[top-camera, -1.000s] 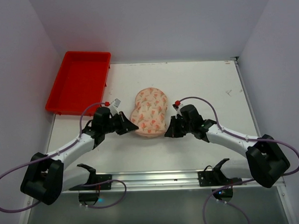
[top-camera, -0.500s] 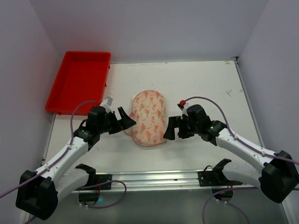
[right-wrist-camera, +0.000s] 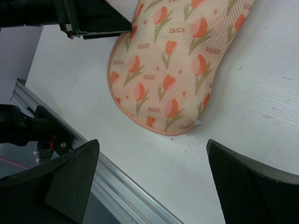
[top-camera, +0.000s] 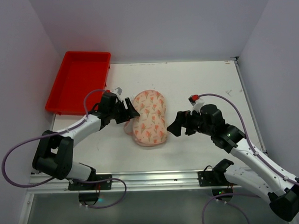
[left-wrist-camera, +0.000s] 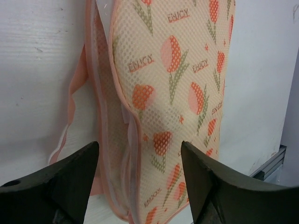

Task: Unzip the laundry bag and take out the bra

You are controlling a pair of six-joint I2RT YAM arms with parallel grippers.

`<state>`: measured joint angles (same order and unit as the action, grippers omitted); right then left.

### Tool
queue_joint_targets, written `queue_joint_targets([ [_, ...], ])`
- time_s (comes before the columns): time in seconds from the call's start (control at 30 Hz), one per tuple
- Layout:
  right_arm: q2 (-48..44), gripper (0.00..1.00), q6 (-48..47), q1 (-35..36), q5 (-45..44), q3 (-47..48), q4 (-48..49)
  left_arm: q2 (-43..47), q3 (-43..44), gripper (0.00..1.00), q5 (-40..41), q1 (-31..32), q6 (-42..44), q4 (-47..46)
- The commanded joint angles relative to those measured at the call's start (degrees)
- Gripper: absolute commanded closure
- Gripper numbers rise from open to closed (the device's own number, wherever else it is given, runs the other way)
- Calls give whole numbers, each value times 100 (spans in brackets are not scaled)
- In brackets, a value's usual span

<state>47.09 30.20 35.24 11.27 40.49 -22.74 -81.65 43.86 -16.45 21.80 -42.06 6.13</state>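
**Desk:** Where's the laundry bag (top-camera: 149, 117) on your screen?

**Me:** It lies flat near the middle of the white surface (top-camera: 202, 85), long axis running away from the arm bases. The red tray (top-camera: 75, 90) sits well apart from it, at the far left corner.

**Desk:** And your left end effector (top-camera: 131, 112)?

**Me:** It's right at the bag's left edge, at the upper half. On my left wrist feed the fingers (left-wrist-camera: 74, 172) are spread wide, with the bag's (left-wrist-camera: 173, 93) pink-trimmed rim running between them, and they are not clamped on anything. I can't tell whether either finger touches the fabric.

**Desk:** Anything coming out of the bag?

**Me:** A pale pink strip (left-wrist-camera: 70, 116) shows along that left rim, lying on the surface. I can't tell whether it is trim or garment.

**Desk:** Right side?

**Me:** My right end effector (top-camera: 172, 127) is off to the bag's right, near it but with a clear gap. Its fingers (right-wrist-camera: 65, 172) are wide apart and hold nothing. On that wrist feed I see the bag's (right-wrist-camera: 182, 60) printed face and its rounded near end.
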Motion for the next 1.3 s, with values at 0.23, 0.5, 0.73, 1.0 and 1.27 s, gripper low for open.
queue_joint_targets([
  [0.23, -147, 1, 83, 0, 7, 91, 50, -457, 396, 65, -438, -36, 286, -446],
  [0.5, -218, 1, 92, 0, -2, 47, 156, -422, 685, 94, -359, -36, 559, -156],
  [0.73, -306, 1, 83, 9, -2, -15, 165, -177, 1054, 89, -289, 26, 638, 186],
  [1.0, -771, 1, 144, 0, -344, -6, 60, -534, 2134, 77, -8, 1079, 383, 222],
  [1.27, -1850, 1, -5, 0, -1635, 337, -757, -1819, 3708, 52, 361, 2300, 234, 204],
])
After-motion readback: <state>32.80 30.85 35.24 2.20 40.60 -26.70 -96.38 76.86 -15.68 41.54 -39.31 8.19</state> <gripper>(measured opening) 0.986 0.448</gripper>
